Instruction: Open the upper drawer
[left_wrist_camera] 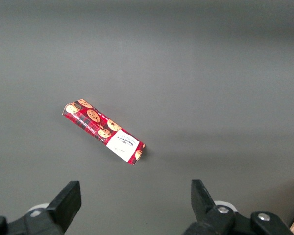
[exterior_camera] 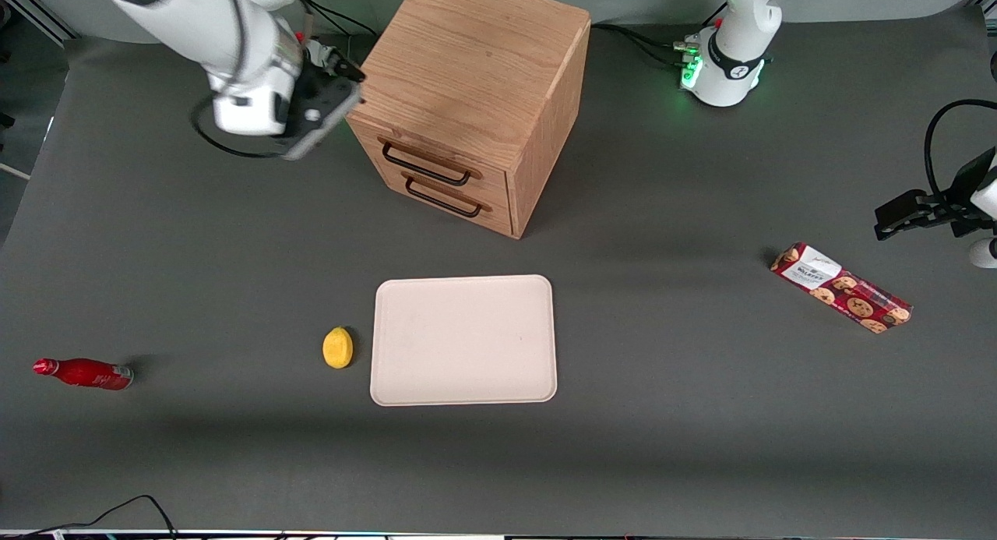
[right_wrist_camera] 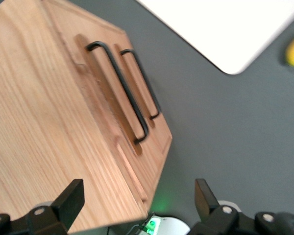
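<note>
While the upper drawer [exterior_camera: 436, 160] sits flush and closed in the oak cabinet [exterior_camera: 475, 72], its black bar handle [exterior_camera: 424, 164] untouched, the gripper [exterior_camera: 331, 96] hovers just beside the cabinet's corner at the drawer's 10 o'clock, fingers [right_wrist_camera: 68, 203] spread wide with nothing between them. Scanning across the table [exterior_camera: 662, 415]: red bottle [exterior_camera: 84, 373] lying flat, lemon [exterior_camera: 337, 347] just beside the white tray [exterior_camera: 463, 340], which lies at the cabinet's 6 o'clock, cookie pack [exterior_camera: 841, 287] toward the parked arm's end. Lower drawer [exterior_camera: 459, 205] also closed.

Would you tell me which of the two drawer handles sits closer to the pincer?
The upper drawer handle, just under the cabinet top; the open pincer hovers beside the cabinet.
</note>
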